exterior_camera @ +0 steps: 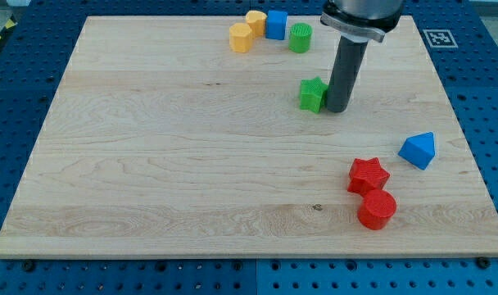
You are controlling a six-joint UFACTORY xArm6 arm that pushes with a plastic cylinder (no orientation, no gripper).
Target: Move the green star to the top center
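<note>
The green star (pixel 313 94) sits right of the board's centre, below the green cylinder (pixel 300 38), with my tip (pixel 339 109) touching its right side. I have no claw, so nothing is held. The push seems underway; next I should probably come round below the star and drive it up and left.

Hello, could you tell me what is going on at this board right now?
A robot arm with a dark rod is pushing blocks on a wooden board. My tip sits at the right side of the green star, about touching it. The star lies below a top-centre cluster: two yellow blocks, a blue cube and a green cylinder. A blue block, red star and red cylinder sit lower right.
</note>
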